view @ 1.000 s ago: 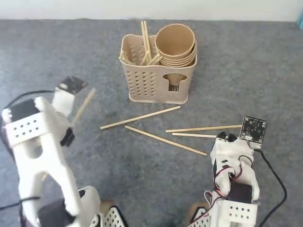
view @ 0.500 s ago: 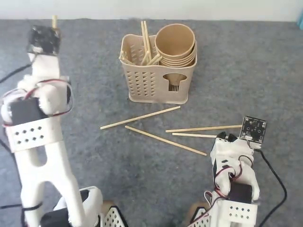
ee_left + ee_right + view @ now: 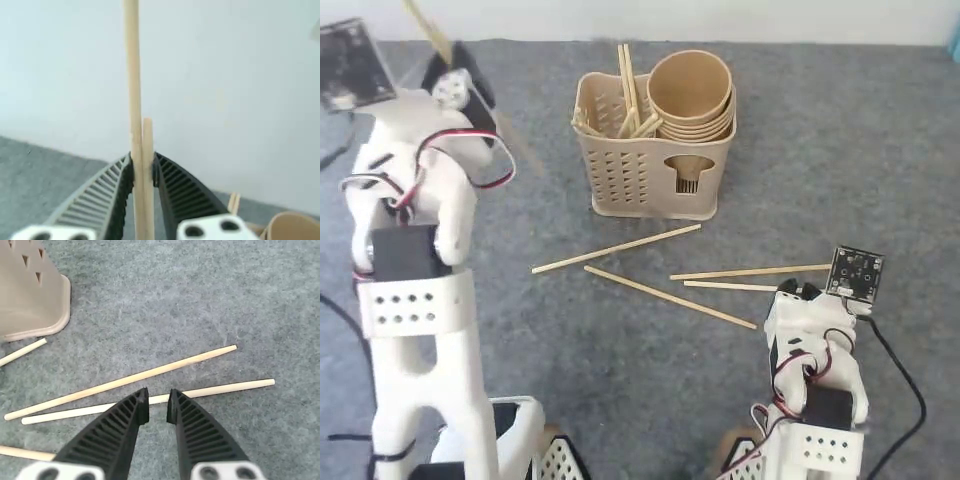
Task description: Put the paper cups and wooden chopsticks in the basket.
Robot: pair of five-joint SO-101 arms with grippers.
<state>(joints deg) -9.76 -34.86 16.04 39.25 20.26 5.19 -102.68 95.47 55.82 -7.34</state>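
Observation:
A beige basket point(image 3: 655, 170) stands at the back middle and holds stacked paper cups point(image 3: 690, 90) and some wooden chopsticks point(image 3: 628, 90). Several more chopsticks point(image 3: 617, 248) lie loose on the carpet in front of it. My left gripper point(image 3: 450, 75) is raised high at the back left, left of the basket, shut on two chopsticks point(image 3: 132, 75) that stick out past its jaws point(image 3: 143, 165). My right gripper point(image 3: 157, 400) hangs low at the front right over a loose chopstick point(image 3: 225, 387), its jaws nearly together with nothing between them.
Grey carpet point(image 3: 840, 150) covers the table, with bare room to the right of the basket and at the front middle. A basket corner point(image 3: 30, 295) and another loose chopstick point(image 3: 120, 382) lie beyond my right gripper. A pale wall runs behind the table.
The left arm has risen from low at the left and swung up toward the back, carrying the chopsticks. The right arm and the loose chopsticks have not moved.

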